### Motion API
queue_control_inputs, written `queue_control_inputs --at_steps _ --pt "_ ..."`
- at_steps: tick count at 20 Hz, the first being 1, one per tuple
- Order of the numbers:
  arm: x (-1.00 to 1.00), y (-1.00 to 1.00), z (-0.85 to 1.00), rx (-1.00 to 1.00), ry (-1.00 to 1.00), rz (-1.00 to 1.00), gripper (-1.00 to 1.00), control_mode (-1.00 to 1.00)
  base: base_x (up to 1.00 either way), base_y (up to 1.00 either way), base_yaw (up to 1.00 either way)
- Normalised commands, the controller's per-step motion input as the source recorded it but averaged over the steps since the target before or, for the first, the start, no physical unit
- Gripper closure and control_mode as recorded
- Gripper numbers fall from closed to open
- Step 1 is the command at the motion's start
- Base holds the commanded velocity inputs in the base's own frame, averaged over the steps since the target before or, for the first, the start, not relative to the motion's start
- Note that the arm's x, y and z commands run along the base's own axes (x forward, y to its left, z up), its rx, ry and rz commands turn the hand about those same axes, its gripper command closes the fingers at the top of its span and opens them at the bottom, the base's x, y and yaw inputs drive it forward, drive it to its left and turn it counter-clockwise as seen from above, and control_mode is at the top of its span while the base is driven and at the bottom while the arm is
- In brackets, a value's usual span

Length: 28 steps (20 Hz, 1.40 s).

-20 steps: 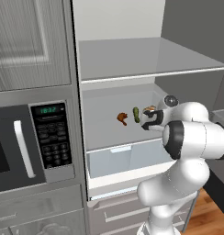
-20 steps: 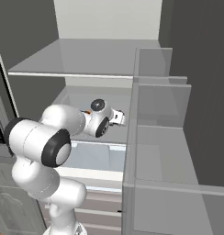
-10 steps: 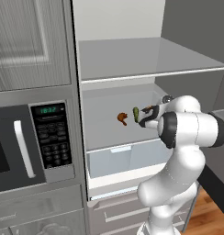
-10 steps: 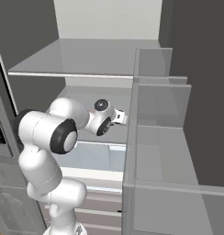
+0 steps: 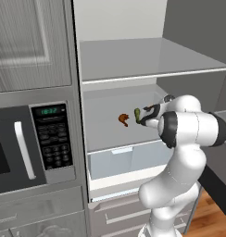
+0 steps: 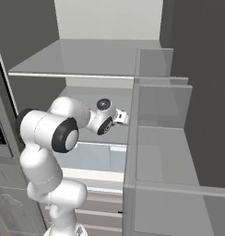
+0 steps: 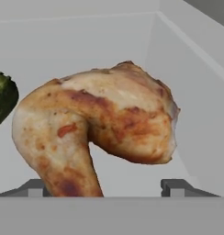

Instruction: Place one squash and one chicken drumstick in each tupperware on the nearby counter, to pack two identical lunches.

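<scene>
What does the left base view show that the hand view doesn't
Left base view alone: the microwave, the fridge shelf, the drawer, and a small reddish drumstick further left in the fridge compartment.

Hand view alone: a large golden-tan drumstick right in front of the gripper, between its open fingertips, and the compartment's white walls up close.

Both: the green squash, a sliver at the left edge of the hand view.

Open refrigerator (image 5: pixel 133 88) with grey shelves and a pale drawer (image 5: pixel 126 162) (translucent front). Black-panelled microwave (image 5: pixel 50 139) built into grey cabinetry at left. Wooden floor (image 5: pixel 212 217) lower right.
</scene>
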Motion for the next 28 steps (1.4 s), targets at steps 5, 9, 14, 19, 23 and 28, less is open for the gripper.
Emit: queue_control_inputs --at_steps 5,9,14,19,23,28 --pt "-0.02 0.11 -0.47 0.0 0.06 -0.07 1.0 -1.0 0.0 0.0 0.0" --pt "0.0 0.16 -0.41 0.0 0.08 -0.12 1.0 -1.0 0.0 0.0 0.0" --pt "-0.09 0.07 -0.35 0.0 0.04 -0.1 1.0 -1.0 0.0 0.0 0.0" --pt "-0.9 0.0 -0.28 0.0 0.0 0.0 1.0 -1.0 0.0 0.0 0.0" --pt "-1.0 -0.1 0.02 0.0 -0.02 0.0 1.0 -1.0 0.0 0.0 0.0" --pt "-1.0 0.0 0.62 0.0 -0.01 0.02 1.0 -1.0 0.0 0.0 0.0"
